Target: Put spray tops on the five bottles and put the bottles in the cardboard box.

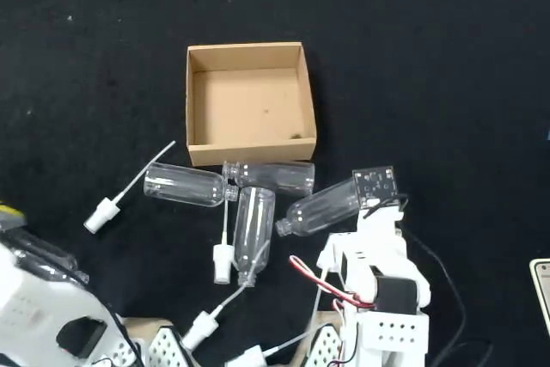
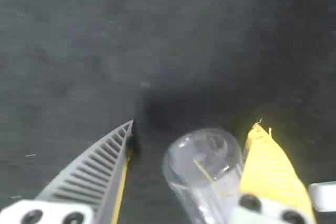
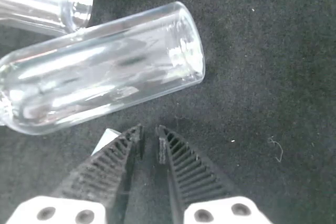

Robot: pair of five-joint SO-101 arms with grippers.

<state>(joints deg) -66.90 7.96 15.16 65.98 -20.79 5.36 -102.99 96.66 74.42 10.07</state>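
Here's the cardboard box (image 1: pixel 199 58) with no bottle in it yet. Four bottles lie on their sides on the tabletop (image 1: pixel 447 83) just in front of it, bunched together and none of them capped. The spray tops are loose. One spray top (image 1: pixel 102 213) lies well out from the box's front-left corner, and more sit farther in front of the box, toward the arms.

The right pincer (image 3: pixel 148 132) is narrowed to a slit with nothing between its jaws. It sits just beside the slanted bottle (image 3: pixel 105 77), the one off the box's front-right corner. My read is that it's lined up on that bottle and would have to spread before it can take the glass.

The left pincer (image 2: pixel 193 125), far out from the box's front-left, has the fifth bottle (image 2: pixel 202 166) between its jaws. The glass lies against the yellow jaw, with a gap to the grey jaw's tip. The bottle rests on the tabletop between the open jaws, neither gripped nor held up.
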